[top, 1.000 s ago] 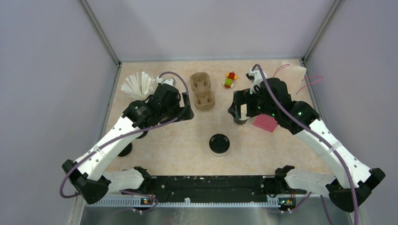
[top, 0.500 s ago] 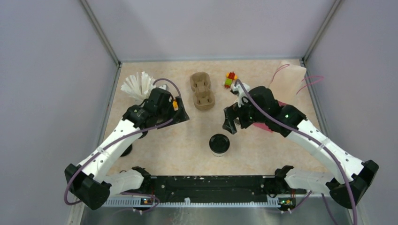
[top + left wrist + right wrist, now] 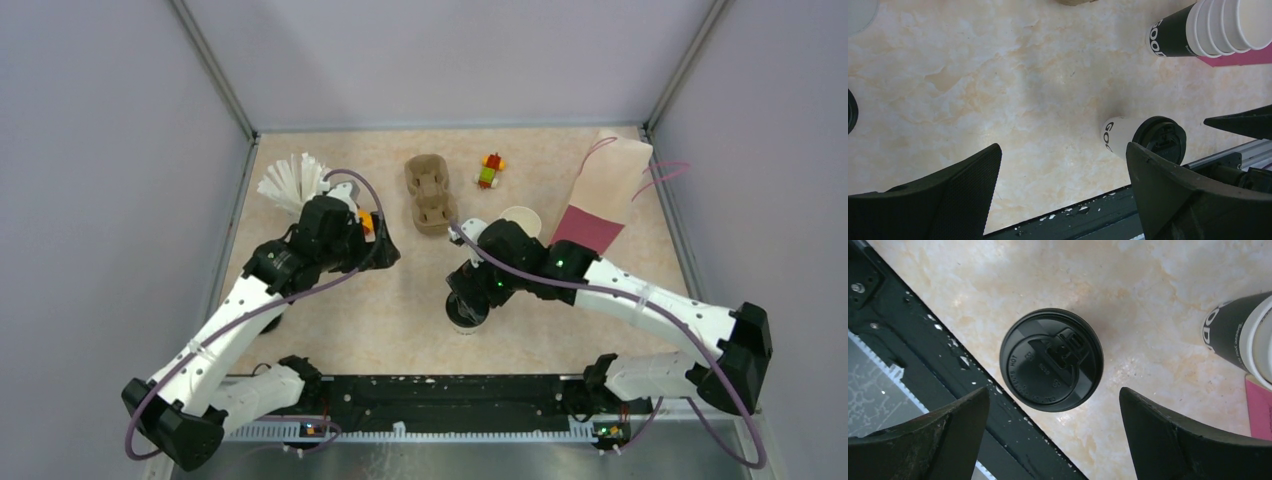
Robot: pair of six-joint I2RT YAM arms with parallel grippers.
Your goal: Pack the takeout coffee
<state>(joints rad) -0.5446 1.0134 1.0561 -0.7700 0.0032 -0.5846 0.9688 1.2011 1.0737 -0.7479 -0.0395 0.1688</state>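
One lidded coffee cup (image 3: 1051, 360) has now been centred beneath the right gripper (image 3: 1053, 392), jaws held apart; grasping is judged next.

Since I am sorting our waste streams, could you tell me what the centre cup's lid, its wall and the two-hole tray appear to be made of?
The lid: black plastic, slightly glossy, with moulded lettering and a sip tab. The cup: probably paper, matte white wall with printed letters. The two-hole tray: likely moulded pulp, dull brown, softly rounded edges.
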